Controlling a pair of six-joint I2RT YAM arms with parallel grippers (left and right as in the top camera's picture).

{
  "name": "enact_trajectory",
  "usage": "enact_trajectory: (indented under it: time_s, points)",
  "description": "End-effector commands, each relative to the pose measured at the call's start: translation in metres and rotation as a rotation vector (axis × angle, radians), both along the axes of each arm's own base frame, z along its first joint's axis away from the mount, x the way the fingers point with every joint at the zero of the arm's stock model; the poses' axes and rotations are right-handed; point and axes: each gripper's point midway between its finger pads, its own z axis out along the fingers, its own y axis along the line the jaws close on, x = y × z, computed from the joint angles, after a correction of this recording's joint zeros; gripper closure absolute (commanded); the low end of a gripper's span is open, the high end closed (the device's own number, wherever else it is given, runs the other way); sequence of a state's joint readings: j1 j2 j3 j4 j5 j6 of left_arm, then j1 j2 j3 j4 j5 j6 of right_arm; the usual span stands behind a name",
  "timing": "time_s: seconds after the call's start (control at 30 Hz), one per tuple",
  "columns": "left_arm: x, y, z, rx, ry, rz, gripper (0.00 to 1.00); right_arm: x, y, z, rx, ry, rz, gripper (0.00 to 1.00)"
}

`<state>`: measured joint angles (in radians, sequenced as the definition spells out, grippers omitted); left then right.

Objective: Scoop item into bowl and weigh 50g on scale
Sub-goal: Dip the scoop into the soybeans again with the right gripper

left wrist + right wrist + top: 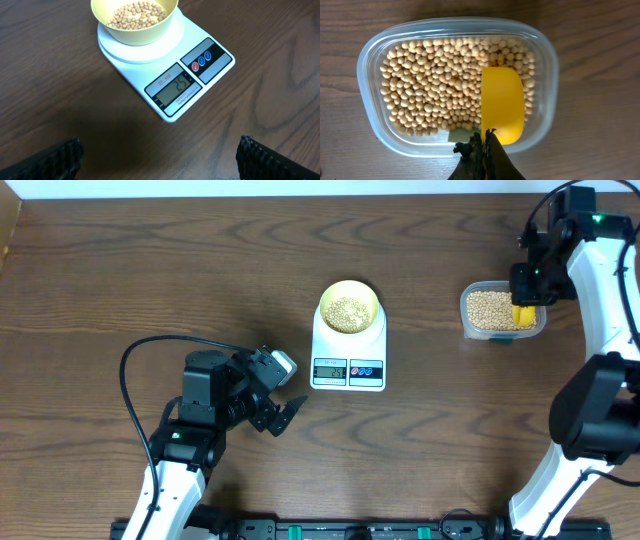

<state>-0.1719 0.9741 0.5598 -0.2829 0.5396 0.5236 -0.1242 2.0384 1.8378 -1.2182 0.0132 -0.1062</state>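
The pale yellow-green bowl sits on the white scale at the table's middle and holds tan beans; the display reads about 25. My right gripper is shut on the handle of a yellow scoop, held over a clear tub full of beans; the scoop looks empty. It shows at the far right in the overhead view. My left gripper is open and empty, well above the table left of and in front of the scale.
The clear tub stands to the right of the scale near the right arm. A black cable loops above the table from the left arm. Bare wood lies between scale and tub.
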Motion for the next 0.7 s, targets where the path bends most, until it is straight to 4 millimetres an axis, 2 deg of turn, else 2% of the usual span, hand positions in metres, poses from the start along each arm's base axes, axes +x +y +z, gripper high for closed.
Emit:
enact_trajectory:
  time_s: [0.0,0.17,0.4,0.67]
  points:
    - [0.003,0.002,0.006,0.002,-0.018,0.012,0.01,0.000,0.018,-0.019,0.074,0.041,0.022,0.99]
    - [0.003,0.002,0.006,0.002,-0.018,0.012,0.01,0.004,0.039,-0.023,0.194,0.037,0.036,0.99]
    - [0.003,0.002,0.006,0.002,-0.018,0.012,0.01,0.005,0.050,-0.021,0.267,0.028,0.036,0.99]
    - [0.003,0.002,0.006,0.002,-0.018,0.012,0.01,0.005,0.037,-0.019,0.311,0.018,0.007,0.99]
